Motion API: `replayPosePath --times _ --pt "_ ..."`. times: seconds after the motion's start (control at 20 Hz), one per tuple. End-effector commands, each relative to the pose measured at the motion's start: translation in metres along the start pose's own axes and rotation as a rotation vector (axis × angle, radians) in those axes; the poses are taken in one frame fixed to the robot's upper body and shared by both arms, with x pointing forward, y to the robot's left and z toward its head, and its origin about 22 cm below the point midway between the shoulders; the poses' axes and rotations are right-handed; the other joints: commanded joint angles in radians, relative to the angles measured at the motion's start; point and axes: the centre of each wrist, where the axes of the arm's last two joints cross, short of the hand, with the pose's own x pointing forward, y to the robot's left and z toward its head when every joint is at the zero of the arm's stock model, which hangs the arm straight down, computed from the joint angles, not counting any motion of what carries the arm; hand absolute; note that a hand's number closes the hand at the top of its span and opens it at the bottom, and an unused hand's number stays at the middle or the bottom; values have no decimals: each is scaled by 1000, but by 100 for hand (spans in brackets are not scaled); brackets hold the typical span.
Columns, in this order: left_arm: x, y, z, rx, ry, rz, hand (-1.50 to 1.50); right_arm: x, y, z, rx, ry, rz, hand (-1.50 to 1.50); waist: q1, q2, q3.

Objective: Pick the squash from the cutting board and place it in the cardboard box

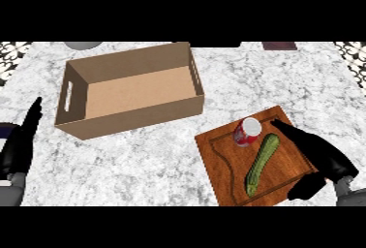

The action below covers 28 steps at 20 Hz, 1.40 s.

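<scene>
Squash (261, 162) on cutting board (221, 164), cardboard box (129, 121) holding nothing

I can read no text, number or brand anywhere. The red and white can (247, 131) on the cutting board (223, 160) may carry a label, but I cannot make it out.

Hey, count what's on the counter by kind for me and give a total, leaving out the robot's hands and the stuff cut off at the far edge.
Cardboard box: 1
Cutting board: 1
Squash: 1
Red can: 1
Dark item by the left hand: 1
Total: 5
</scene>
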Motion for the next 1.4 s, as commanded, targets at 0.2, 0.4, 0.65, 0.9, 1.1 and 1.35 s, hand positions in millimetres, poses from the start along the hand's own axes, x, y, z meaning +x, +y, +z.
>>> replayPosePath --times 0.2,0.4,0.65,0.9,1.1,1.35 --pt "-2 17 -4 3 1 -2 0 3 16 -19 30 7 12 -150 -2 0 0" --pt "-7 12 -3 12 22 7 0 23 34 -10 -10 -38 -19 -150 -5 0 0" --pt "6 11 5 10 11 10 0 26 4 -2 39 -88 -36 -150 -4 -1 0" --pt "-4 11 -9 10 16 -4 0 37 24 -1 33 -131 -20 -150 -6 0 0" --pt "1 -3 -15 14 9 -3 0 42 20 5 80 -71 26 -150 -10 0 0" --pt "11 -1 -1 7 14 -3 0 52 40 -15 116 37 44 -150 -2 0 0"
